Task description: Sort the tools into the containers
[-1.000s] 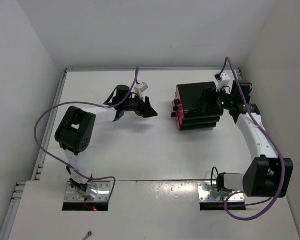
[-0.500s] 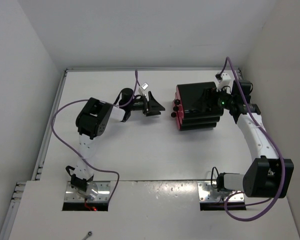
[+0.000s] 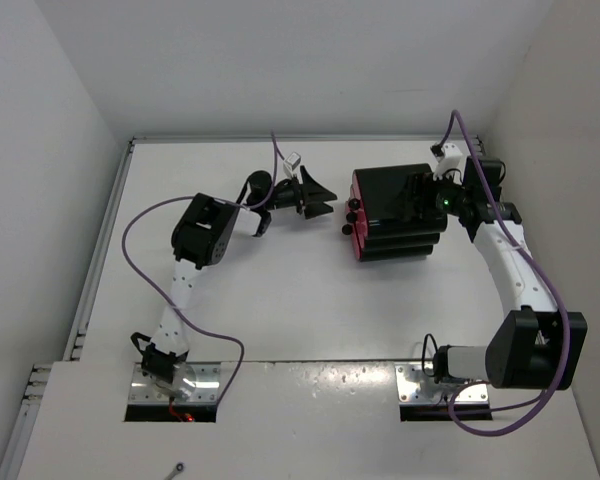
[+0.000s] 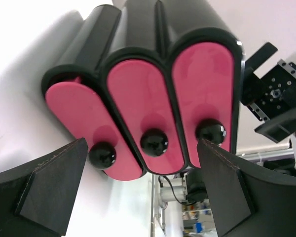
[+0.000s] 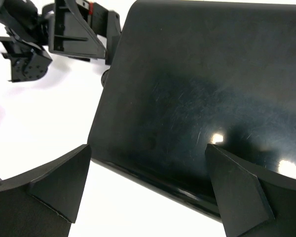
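Near the far right corner of the surface, the glossy, rigid black box (image 3: 395, 210) looks slippery, so its pink drawers (image 4: 138, 98) seem best pulled by their round knobs (image 4: 154, 142), faced by the wide-spread left end effector (image 3: 328, 202); the right end effector (image 5: 148, 158), likewise spread, hovers behind.

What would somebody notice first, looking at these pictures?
The glossy black box right of centre in the top view stands out, with three magenta-pink drawers, each with a round black knob. The left gripper, fingers open, faces those drawer fronts just short of them. The right gripper spreads its fingers at the box's back.
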Tool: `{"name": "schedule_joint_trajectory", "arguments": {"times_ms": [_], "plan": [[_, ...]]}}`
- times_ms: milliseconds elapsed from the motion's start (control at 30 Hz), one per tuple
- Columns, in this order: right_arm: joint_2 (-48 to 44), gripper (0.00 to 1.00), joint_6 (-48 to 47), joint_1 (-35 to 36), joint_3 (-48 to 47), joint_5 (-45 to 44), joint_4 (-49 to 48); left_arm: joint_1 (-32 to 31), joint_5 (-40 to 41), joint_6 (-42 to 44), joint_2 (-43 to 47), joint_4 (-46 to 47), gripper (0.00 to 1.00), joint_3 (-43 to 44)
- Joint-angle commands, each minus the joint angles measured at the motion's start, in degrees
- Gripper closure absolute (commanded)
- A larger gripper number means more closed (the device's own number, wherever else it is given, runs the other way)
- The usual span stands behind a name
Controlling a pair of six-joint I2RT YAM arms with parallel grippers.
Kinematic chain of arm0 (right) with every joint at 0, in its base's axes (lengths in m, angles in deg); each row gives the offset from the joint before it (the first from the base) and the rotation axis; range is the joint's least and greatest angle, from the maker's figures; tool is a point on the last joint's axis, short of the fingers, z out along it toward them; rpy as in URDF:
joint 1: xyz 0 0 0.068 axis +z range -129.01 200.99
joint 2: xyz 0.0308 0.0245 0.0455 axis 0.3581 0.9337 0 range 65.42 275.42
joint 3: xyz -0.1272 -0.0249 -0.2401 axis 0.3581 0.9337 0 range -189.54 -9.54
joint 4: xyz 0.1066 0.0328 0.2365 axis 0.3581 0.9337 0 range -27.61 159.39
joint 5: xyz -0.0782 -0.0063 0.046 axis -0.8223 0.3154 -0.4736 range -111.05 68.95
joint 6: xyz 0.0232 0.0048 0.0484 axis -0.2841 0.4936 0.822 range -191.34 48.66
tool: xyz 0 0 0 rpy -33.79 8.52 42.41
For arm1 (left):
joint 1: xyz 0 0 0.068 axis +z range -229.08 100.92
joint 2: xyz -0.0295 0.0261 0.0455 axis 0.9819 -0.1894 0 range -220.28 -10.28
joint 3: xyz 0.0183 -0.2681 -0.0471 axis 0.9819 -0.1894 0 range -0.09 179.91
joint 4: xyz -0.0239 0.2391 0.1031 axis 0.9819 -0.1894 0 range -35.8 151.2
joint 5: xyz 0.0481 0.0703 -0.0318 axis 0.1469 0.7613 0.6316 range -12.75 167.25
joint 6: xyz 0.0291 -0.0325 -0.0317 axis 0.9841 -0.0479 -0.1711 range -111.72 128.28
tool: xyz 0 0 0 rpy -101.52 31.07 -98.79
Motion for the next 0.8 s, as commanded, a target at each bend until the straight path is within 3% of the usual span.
{"name": "schedule_joint_trajectory", "arguments": {"times_ms": [0,500,767], "plan": [[2.42,0.0,0.87,0.03,-0.39,-1.24,4.76,-0.72,1.19,-4.22,-1.63,6.34,0.0,2.22],[2.96,0.0,0.34,0.03,-0.39,-1.24,5.28,-5.03,4.27,-10.98,-7.44,11.0,0.0,8.63],[3.49,0.0,0.34,0.03,-0.39,-1.24,5.28,-4.86,5.93,-12.13,-6.92,14.34,0.0,5.92]]}}
